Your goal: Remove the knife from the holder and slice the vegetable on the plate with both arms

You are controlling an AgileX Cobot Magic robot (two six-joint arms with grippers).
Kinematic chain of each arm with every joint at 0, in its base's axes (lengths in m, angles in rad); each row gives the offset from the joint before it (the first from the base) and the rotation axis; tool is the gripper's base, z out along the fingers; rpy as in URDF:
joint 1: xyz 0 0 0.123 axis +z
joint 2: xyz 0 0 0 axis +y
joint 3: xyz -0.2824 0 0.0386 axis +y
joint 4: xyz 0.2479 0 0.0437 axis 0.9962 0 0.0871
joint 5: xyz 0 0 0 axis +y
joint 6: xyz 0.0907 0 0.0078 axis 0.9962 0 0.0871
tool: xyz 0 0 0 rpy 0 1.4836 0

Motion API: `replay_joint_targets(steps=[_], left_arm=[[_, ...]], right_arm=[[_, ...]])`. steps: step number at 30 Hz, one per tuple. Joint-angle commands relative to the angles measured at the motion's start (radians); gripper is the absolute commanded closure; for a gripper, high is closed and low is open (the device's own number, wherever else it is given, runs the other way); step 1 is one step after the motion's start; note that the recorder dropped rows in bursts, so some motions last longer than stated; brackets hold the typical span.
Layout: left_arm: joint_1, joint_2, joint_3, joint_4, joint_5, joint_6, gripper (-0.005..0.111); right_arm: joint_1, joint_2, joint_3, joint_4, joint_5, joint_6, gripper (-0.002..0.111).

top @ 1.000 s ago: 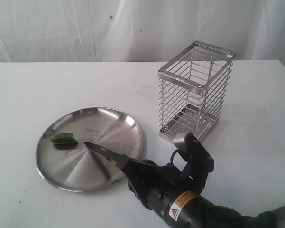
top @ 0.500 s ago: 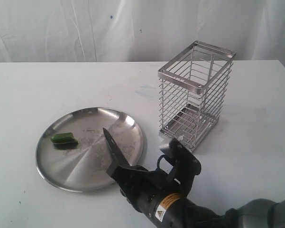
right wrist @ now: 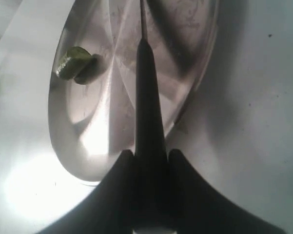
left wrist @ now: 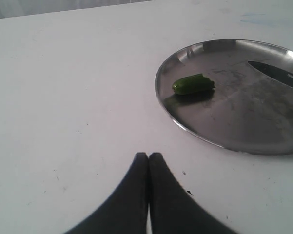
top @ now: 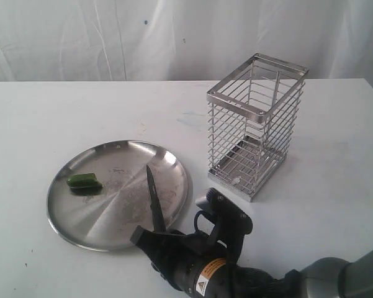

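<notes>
white cloth hangs behind your white desk (top: 62,112). the plate (top: 87,230) lies left of the holder (top: 256,124), which stands upright and apart from it. the vegetable (top: 84,180), a single green piece, lies inside the plate near its left rim. your right jaws (right wrist: 148,161) pinch the knife (top: 154,198) by its handle, blade over the plate, tip clear of the vegetable. your left jaws (left wrist: 148,168) are pressed together, holding nothing, above bare desk beside the plate.
</notes>
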Motion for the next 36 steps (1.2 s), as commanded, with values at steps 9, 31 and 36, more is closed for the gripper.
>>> replay_joint_targets(steps=[9,31,36], left_arm=[[-0.004,-0.004,0.004,-0.002,-0.003,-0.001,0.107],[-0.004,-0.004,0.004,-0.002,-0.003,-0.001,0.107],[-0.004,-0.004,0.004,-0.002,-0.003,-0.001,0.107]], right_arm=[[0.0,0.004,0.002,0.006,0.04,-0.007,0.093],[0.0,0.004,0.002,-0.016,0.057,-0.007,0.071],[0.0,0.004,0.002,-0.016,0.057,-0.007,0.064]])
